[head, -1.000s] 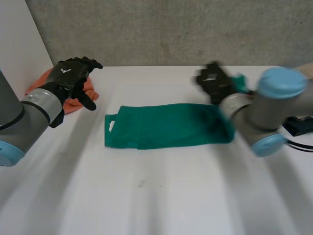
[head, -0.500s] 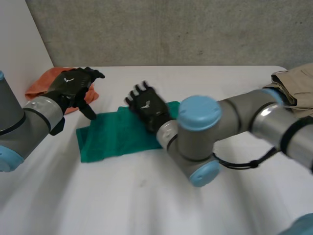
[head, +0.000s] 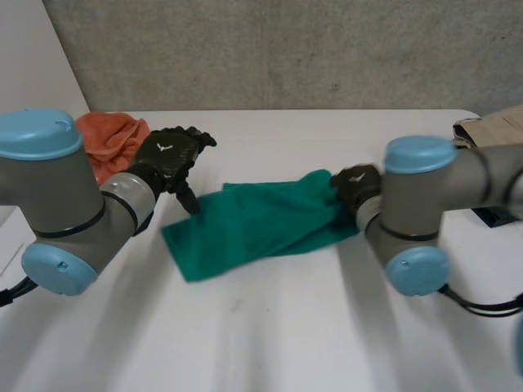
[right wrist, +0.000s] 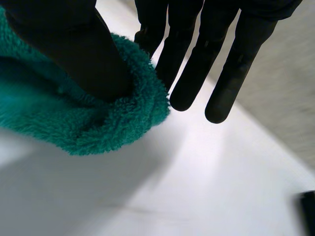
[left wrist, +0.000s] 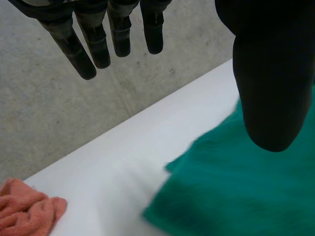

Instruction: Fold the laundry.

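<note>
Two black robot hands work at one green terry-cloth towel (head: 257, 220), which lies on the flat white table (head: 261, 335) near its middle, set at a slant between the two arms.

1. Right hand (head: 356, 184). We find it at the towel's end on the robot's right. In the right wrist view the thumb of the right hand (right wrist: 74, 44) presses down into the bunched edge of the towel (right wrist: 98, 128). The straight fingers (right wrist: 189, 73) reach past that edge on its other side. We read this as a pinch of the towel's end between thumb and fingers.

2. Left hand (head: 167, 153). We find it above the table near the towel's opposite end. In the left wrist view the fingers (left wrist: 81, 49) are straight and stand well apart from the thumb. The left hand (left wrist: 268, 73) holds nothing. The thumb hangs over the towel (left wrist: 236, 196); we cannot tell whether it touches the cloth.

3. Surroundings. A crumpled orange cloth (head: 106, 139) lies on the table beyond the left hand, apart from the towel. A beige folded fabric (head: 494, 126) lies at the table's far right corner. A grey concrete wall (head: 286, 57) stands behind the table.
</note>
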Controlling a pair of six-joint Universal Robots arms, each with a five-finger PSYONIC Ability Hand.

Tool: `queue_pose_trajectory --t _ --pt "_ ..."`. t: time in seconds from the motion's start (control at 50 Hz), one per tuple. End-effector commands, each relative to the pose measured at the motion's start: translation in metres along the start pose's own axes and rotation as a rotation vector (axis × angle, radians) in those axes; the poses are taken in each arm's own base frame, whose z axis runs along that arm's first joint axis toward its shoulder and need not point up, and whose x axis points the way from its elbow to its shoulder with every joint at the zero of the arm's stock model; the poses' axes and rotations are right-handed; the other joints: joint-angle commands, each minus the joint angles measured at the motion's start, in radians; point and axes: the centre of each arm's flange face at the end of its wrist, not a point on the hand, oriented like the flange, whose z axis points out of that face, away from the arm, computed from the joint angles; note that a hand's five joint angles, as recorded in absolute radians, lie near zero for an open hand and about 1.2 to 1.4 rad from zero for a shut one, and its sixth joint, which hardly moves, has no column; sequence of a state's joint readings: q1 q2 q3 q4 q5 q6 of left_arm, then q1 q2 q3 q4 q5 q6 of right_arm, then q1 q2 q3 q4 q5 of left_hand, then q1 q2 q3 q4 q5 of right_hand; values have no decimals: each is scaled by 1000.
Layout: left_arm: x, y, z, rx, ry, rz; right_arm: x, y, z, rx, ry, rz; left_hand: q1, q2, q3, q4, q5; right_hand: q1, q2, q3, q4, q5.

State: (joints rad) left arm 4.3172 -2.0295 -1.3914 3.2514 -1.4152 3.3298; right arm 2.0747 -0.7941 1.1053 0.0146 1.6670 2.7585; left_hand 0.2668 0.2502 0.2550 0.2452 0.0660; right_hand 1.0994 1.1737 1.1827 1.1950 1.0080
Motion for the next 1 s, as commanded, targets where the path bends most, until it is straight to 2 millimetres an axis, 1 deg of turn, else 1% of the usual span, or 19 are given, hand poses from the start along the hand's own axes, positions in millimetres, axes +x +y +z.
queue_pose_trajectory --t 0.02,0.1,0.2,0.28,0.38,0.46,0.48,0.54,0.56,0.64,0.7,0.72,0.74,0.78,0.86,0.88,0.92,0.96,1.0 --pt "-10 -10 -6 14 -21 -4 35 -25 -26 112 76 -200 -39 -22 -27 -17 -12 297 223 214 201 214" --pt "-11 -9 -12 -1 -23 -7 44 -7 -34 -35 59 -359 -39 -22 -27 -17 -12 297 223 214 201 214" --pt "-8 -8 -17 -5 -11 -8 63 17 -44 -167 55 -344 -39 -22 -27 -17 -12 297 223 214 201 214" --pt "-3 -8 -18 -6 3 -6 76 25 -43 -151 78 -315 -39 -22 -27 -17 -12 297 223 214 201 214" --pt "9 -8 -20 -5 27 -1 74 13 -40 -3 94 -345 -39 -22 -27 -17 -12 297 223 214 201 214" --pt "21 -11 -22 2 49 5 42 -9 -45 227 30 -431 -39 -22 -27 -17 -12 297 223 214 201 214" --pt "24 -13 -23 9 50 8 20 -16 -50 334 -32 -468 -42 -25 -30 -20 -15 297 223 214 201 214" --pt "27 -15 -23 14 46 11 -12 -20 -60 467 -143 -504 -42 -25 -30 -20 -15 297 223 214 201 214" --pt "27 -18 -24 21 37 12 -33 -17 -67 528 -227 -516 -47 -31 -36 -26 -21 297 223 214 201 214" --pt "27 -21 -23 30 15 11 -70 -3 -77 597 -399 -512 -77 -60 -65 -55 -51 297 223 214 201 214" --pt "26 -22 -22 33 5 9 -78 1 -77 584 -422 -489 -77 -60 -65 -55 -51 192 118 109 96 109" --pt "27 -23 -21 36 0 9 -77 1 -75 557 -401 -462 -80 -63 -68 -58 -53 -286 -360 -369 -381 -369" --pt "27 -23 -20 36 -3 9 -75 0 -73 541 -381 -441 -83 -66 -71 -61 -56 -535 -609 -618 -630 -618" --pt "28 -24 -18 40 -4 11 -68 -1 -70 491 -328 -379 -83 -66 -71 -61 -56 -795 -869 -878 -891 -878" --pt "28 -29 -12 60 -25 9 -41 -12 -65 397 -193 -102 -83 -66 -71 -61 -56 -925 -999 -1008 -1020 -1008" --pt "29 -33 -9 75 -33 6 -20 -23 -66 386 -132 26 -86 -69 -74 -64 -59 -925 -999 -1008 -1020 -1008" --pt "30 -37 -5 89 -39 0 3 -33 -68 370 -86 132 -92 -76 -80 -71 -66 -925 -999 -1008 -1020 -1008" --pt "38 -43 2 113 -24 -5 32 -36 -71 293 -43 250 -92 -76 -80 -71 -66 -925 -999 -1008 -1020 -1008" --pt "48 -46 7 131 5 -8 47 -30 -68 214 -30 325 -92 -76 -80 -71 -66 -925 -999 -1008 -1020 -1008"
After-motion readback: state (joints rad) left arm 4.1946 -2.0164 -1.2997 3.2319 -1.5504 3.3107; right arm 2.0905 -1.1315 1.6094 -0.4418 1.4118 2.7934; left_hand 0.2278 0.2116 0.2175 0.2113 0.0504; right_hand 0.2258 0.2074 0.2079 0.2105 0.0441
